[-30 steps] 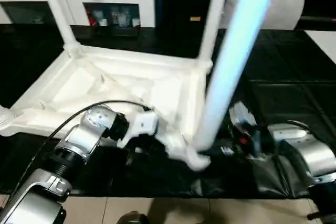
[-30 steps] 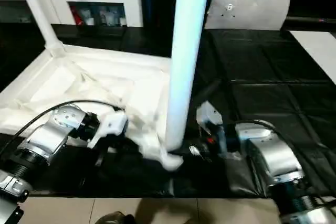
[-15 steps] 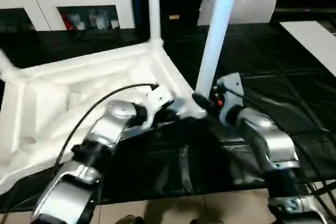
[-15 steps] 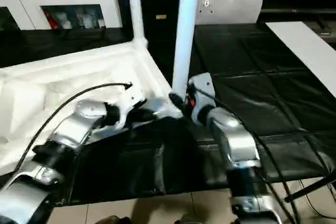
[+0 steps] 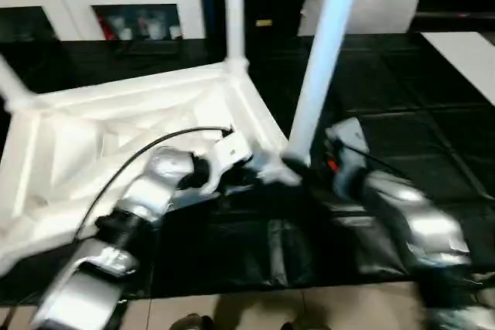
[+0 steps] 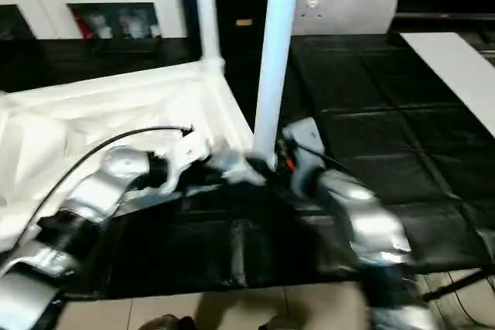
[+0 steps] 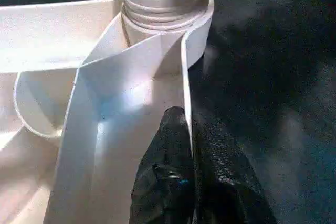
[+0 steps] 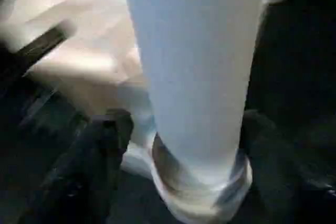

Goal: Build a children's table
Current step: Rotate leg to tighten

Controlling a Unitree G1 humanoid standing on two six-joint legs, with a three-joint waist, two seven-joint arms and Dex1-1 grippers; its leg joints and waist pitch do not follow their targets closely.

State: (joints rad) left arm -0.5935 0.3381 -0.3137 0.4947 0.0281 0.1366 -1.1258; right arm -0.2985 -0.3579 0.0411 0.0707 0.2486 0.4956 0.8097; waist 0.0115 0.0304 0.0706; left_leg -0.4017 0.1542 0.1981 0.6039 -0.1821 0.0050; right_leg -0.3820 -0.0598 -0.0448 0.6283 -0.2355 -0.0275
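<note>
- Upside-down children's table [image 5: 116, 137] sits at about 9 o'clock on the black mat [image 5: 402, 129].
- Left pincer [image 7: 188, 129] pinches its rim wall.
- Right pincer [image 8: 178, 145] straddles the near leg [image 5: 321, 59], fingers [image 8: 113, 129] spread wide.

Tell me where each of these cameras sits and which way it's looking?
Left eye and right eye views: on the head, looking forward and down at the upturned table top, over both silver forearms.
Left wrist view: on the left arm, looking along the left gripper, shut on the top's rim wall near a corner socket.
Right wrist view: on the right arm, facing the near leg; the right gripper has a finger on each side.
Shared: all show that near leg at its corner socket.
</note>
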